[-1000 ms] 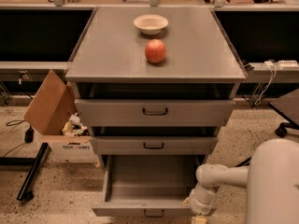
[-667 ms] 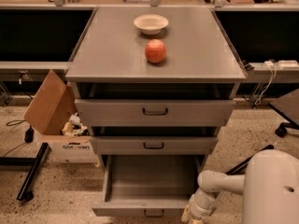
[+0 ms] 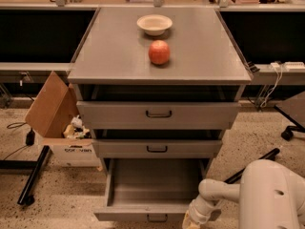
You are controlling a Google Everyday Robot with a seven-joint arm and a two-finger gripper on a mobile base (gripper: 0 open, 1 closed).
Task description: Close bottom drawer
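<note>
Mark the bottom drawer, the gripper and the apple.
bottom drawer [image 3: 150, 185]: camera view, bare tray floor.
gripper [image 3: 190, 220]: camera view, its tip, by the drawer's front right corner.
apple [image 3: 159, 52]: camera view, middle of its skin.

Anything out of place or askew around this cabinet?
The bottom drawer stands pulled far out; the middle drawer and top drawer are slightly ajar. The gripper sits by the bottom drawer's front right corner. Nothing looks spilled or damaged.

White rounded arm [image 3: 217, 192], bulky pale shell [image 3: 271, 194]; yellowish jaws at bottom edge
</note>
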